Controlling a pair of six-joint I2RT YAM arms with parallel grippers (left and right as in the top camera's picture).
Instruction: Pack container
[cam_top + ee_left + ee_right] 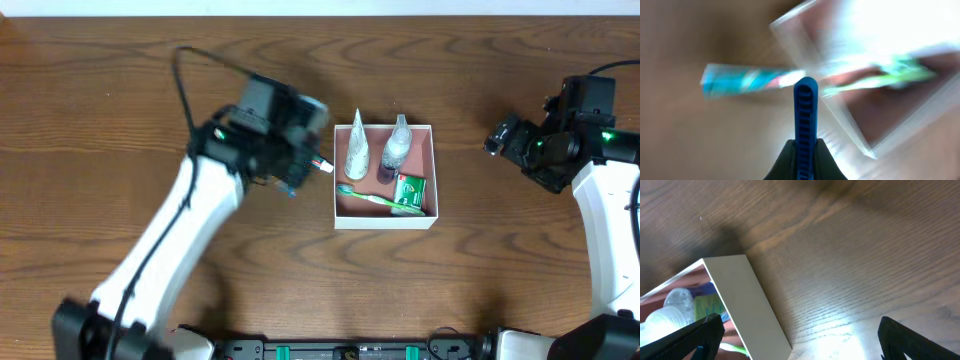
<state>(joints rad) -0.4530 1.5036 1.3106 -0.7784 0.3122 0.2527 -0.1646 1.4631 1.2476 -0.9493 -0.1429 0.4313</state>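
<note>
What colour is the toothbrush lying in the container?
The toothbrush is light green; the overhead view shows it best.

A brown wooden table (100,120) with dark, wavy grain is filling the scene from left to right. A pale strip (320,6) is running along its far edge. Light is reflecting as a soft glare (840,327) on the wood at the right.
</note>
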